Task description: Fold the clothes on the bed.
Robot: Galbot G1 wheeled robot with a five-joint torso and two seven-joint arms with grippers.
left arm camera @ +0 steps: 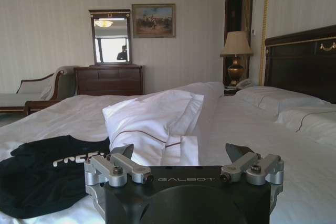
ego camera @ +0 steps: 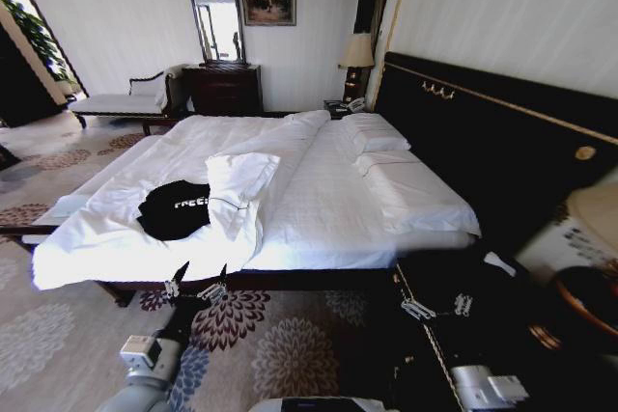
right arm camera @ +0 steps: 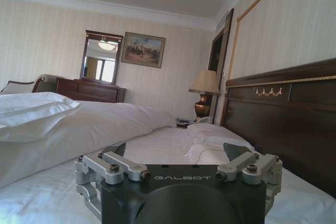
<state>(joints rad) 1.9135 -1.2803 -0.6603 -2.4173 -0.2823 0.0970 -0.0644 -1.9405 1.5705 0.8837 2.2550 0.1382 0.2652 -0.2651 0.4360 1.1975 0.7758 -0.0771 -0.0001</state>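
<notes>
Both tools (ego camera: 196, 286) (ego camera: 436, 308) open — T-shirt (ego camera: 176, 208) crumpled on bed (ego camera: 338, 209).

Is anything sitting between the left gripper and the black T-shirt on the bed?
Nothing visible does. The left gripper, fingers open, hangs at the near edge of the bed, and the black T-shirt lies just beyond on bare duvet. A folded-back white duvet flap lies beside the shirt, not in front.

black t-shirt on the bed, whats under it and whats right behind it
The black T-shirt lies on the bed's white duvet. Just behind it is more of the duvet; to its right sits a folded-back white flap of bedding, touching its edge. The duvet directly beneath the shirt is covered and cannot be seen.
</notes>
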